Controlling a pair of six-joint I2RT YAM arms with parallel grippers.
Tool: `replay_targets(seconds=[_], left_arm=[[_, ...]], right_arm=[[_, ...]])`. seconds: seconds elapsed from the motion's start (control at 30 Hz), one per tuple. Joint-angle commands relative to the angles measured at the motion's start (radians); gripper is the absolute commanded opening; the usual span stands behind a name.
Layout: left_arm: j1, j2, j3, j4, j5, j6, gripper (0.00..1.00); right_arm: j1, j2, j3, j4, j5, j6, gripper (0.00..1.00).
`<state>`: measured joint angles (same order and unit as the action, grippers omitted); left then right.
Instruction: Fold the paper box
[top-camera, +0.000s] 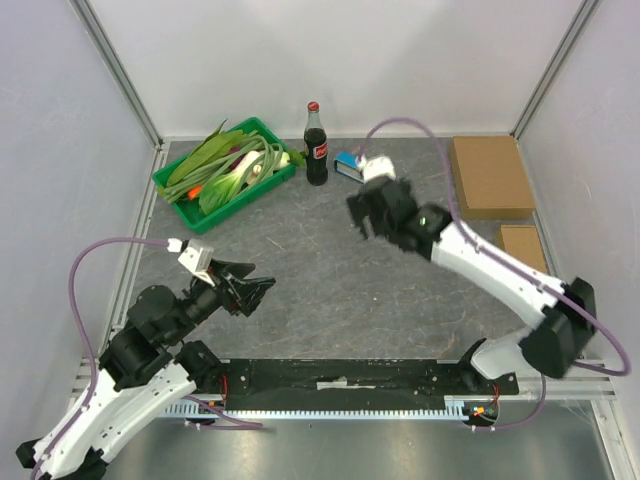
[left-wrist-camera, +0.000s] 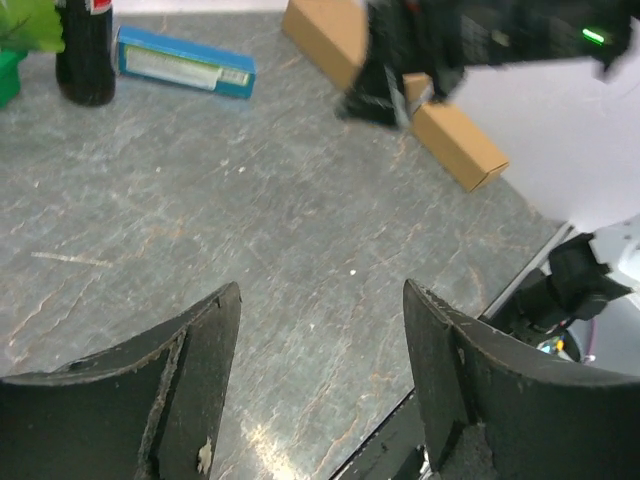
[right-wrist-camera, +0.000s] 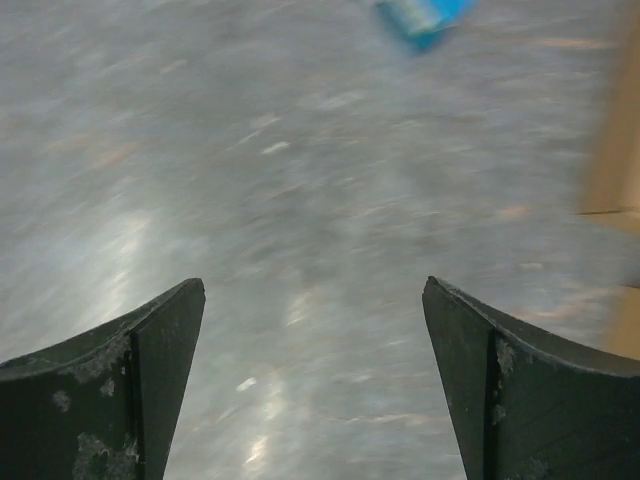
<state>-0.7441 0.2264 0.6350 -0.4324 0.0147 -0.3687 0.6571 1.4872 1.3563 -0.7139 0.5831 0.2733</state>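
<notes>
A flat brown paper box (top-camera: 490, 177) lies at the back right of the table, with a smaller brown cardboard piece (top-camera: 524, 247) nearer along the right wall. Both show in the left wrist view, the large one (left-wrist-camera: 320, 35) and the small one (left-wrist-camera: 460, 145), partly behind the right arm. In the blurred right wrist view a brown edge (right-wrist-camera: 612, 150) sits at the right. My right gripper (top-camera: 370, 215) (right-wrist-camera: 314, 285) hovers open over mid-table, left of the box, holding nothing. My left gripper (top-camera: 255, 290) (left-wrist-camera: 320, 290) is open and empty over the near left.
A green crate (top-camera: 200, 224) of leafy vegetables stands at the back left. A dark cola bottle (top-camera: 316, 145) (left-wrist-camera: 85, 55) stands beside it. A blue packet (top-camera: 348, 165) (left-wrist-camera: 185, 62) (right-wrist-camera: 420, 15) lies right of the bottle. Walls close three sides.
</notes>
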Motion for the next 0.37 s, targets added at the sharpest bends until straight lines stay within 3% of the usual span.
replay_targets(seconds=[0.0, 0.03, 0.1, 0.2, 0.33], left_arm=[[-0.005, 0.102, 0.022, 0.004, -0.056, 0.019, 0.73], [-0.005, 0.112, 0.017, 0.007, -0.068, 0.005, 0.73], [-0.005, 0.129, -0.009, 0.036, -0.078, -0.054, 0.75], [-0.004, 0.119, -0.031, 0.090, -0.088, -0.143, 0.81], [-0.005, 0.058, -0.043, 0.217, -0.108, -0.193, 0.89]], right_arm=[[0.154, -0.154, -0.296, 0.294, -0.285, 0.227, 0.98], [0.186, -0.259, -0.418, 0.411, -0.213, 0.216, 0.98], [0.214, -0.370, -0.514, 0.461, -0.166, 0.198, 0.98], [0.213, -0.566, -0.562, 0.363, -0.055, 0.149, 0.98], [0.213, -0.970, -0.545, 0.271, 0.001, 0.067, 0.98]])
